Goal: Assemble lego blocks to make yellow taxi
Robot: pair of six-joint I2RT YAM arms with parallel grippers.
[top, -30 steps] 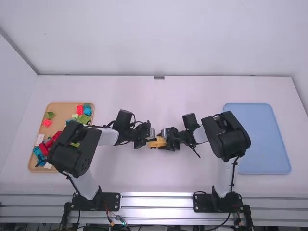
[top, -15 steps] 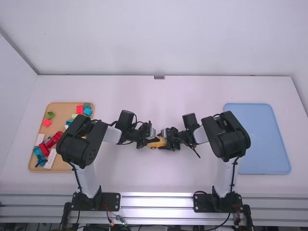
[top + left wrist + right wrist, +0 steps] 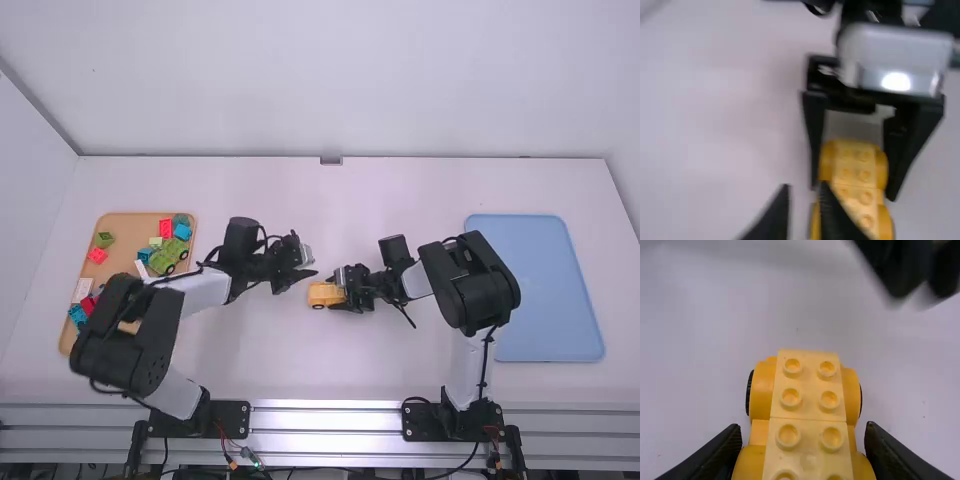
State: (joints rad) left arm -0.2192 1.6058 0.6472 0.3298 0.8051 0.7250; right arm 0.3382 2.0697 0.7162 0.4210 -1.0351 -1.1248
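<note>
Yellow taxi (image 3: 808, 407): at the middle of the desk (image 3: 320, 370); probably light, stiff, smooth; best held low by its sides.
Right claw (image 3: 804, 430): pinching those sides.
Left claw (image 3: 805, 187): slightly spread, empty.
Studs (image 3: 791, 398): distinct in right wrist view.
Blocks (image 3: 166, 228): in tray (image 3: 132, 230), high view.

In the high view, the table (image 3: 400, 370) spans the frame's middle. A block tray (image 3: 128, 224) lies on it at left; a second tray (image 3: 545, 290) lies at right. Inside the block tray, loose blocks (image 3: 181, 231) are grouped at its upper right, with a wheeled piece (image 3: 168, 257) just below them; others lie along its left side. My left arm partly covers its lower part. The block assembly (image 3: 322, 294) sits near frame centre, between my right gripper's (image 3: 336, 295) fingers. My left gripper (image 3: 309, 276) is near the assembly's upper left, apart from it.
</note>
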